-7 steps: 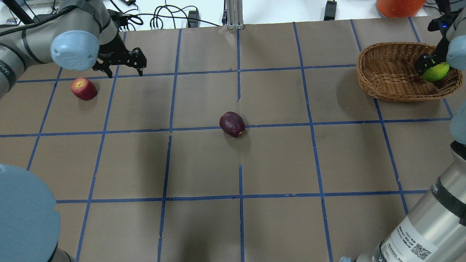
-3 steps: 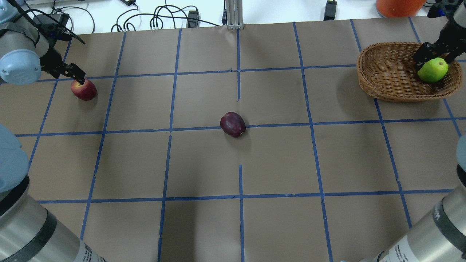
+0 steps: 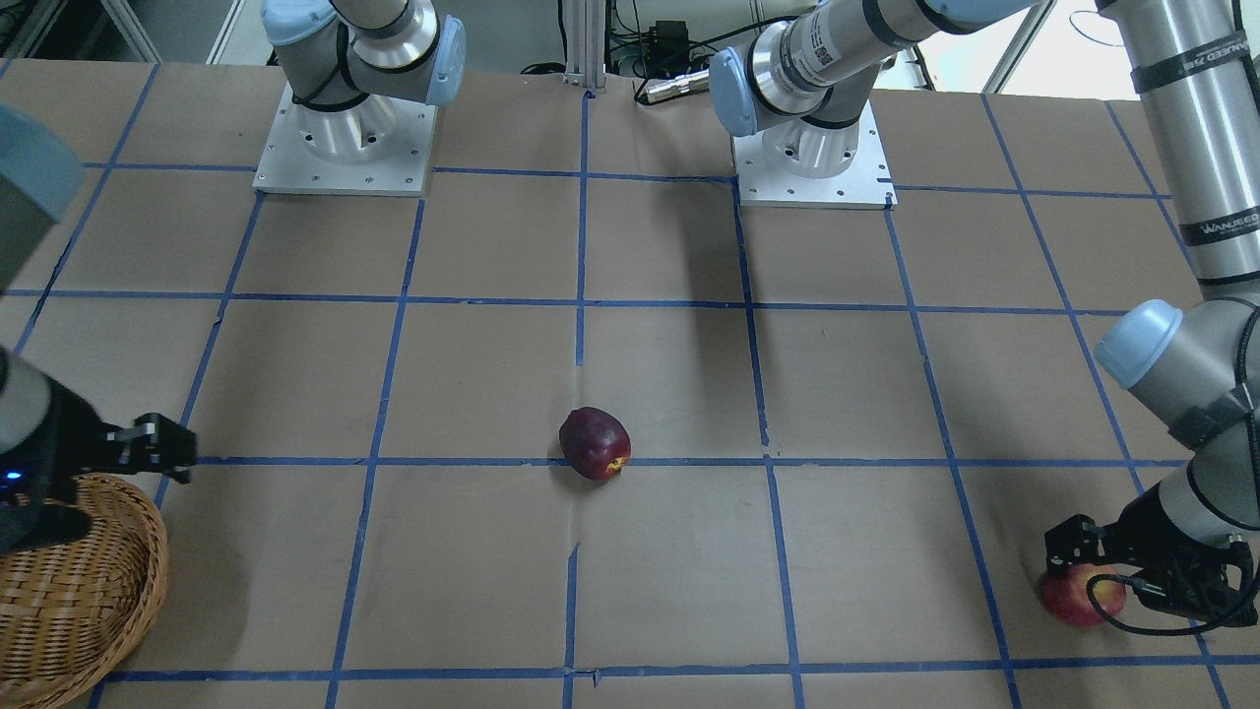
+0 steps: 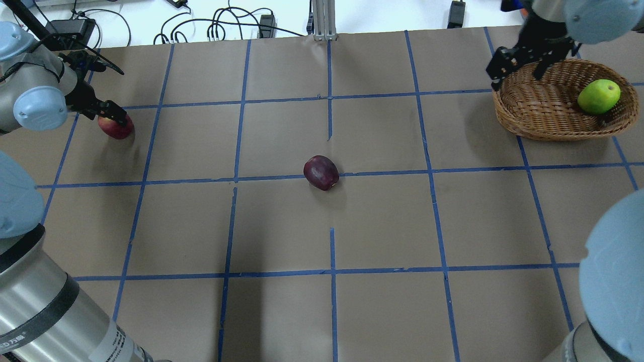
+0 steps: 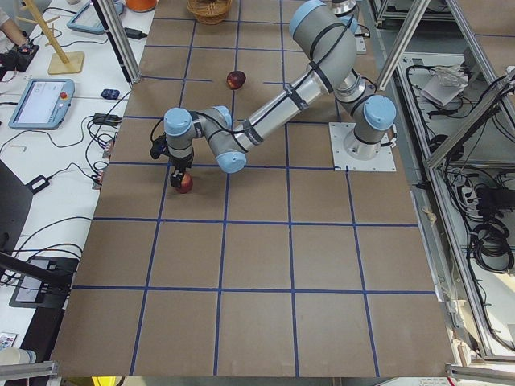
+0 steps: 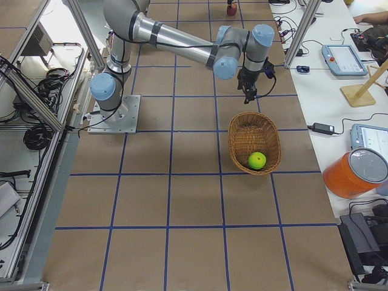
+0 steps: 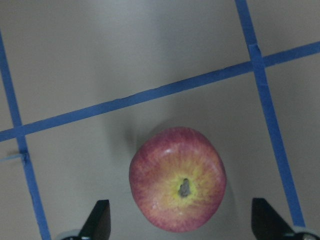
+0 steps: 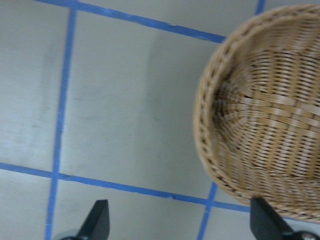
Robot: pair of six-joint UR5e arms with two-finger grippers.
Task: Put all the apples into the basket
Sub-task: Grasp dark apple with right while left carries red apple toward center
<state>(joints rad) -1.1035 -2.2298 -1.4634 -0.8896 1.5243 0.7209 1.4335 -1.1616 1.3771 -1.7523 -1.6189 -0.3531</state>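
The red apple with yellow blush [image 4: 118, 129] lies on the table at far left. My left gripper [image 4: 113, 118] is open and low over it, one finger on each side; the left wrist view shows the apple [image 7: 177, 178] between the spread fingertips [image 7: 100, 222], untouched. The green apple [image 4: 598, 96] lies in the wicker basket [image 4: 533, 108] at far right. My right gripper [image 4: 515, 75] is open and empty over the basket's left rim [image 8: 205, 150]. The maroon apple [image 4: 321, 172] lies at the table's middle, also seen in the front-facing view [image 3: 595, 443].
The table is brown paper with blue tape grid lines [image 4: 332, 100]. An orange container [image 4: 551, 10] and cables [image 4: 226, 25] sit beyond the far edge. Both arm bases [image 3: 345, 148] stand at the robot's side of the table.
My right gripper let go of the green apple in the basket and moved left, past the rim. My left gripper swung left and came down around the red apple.
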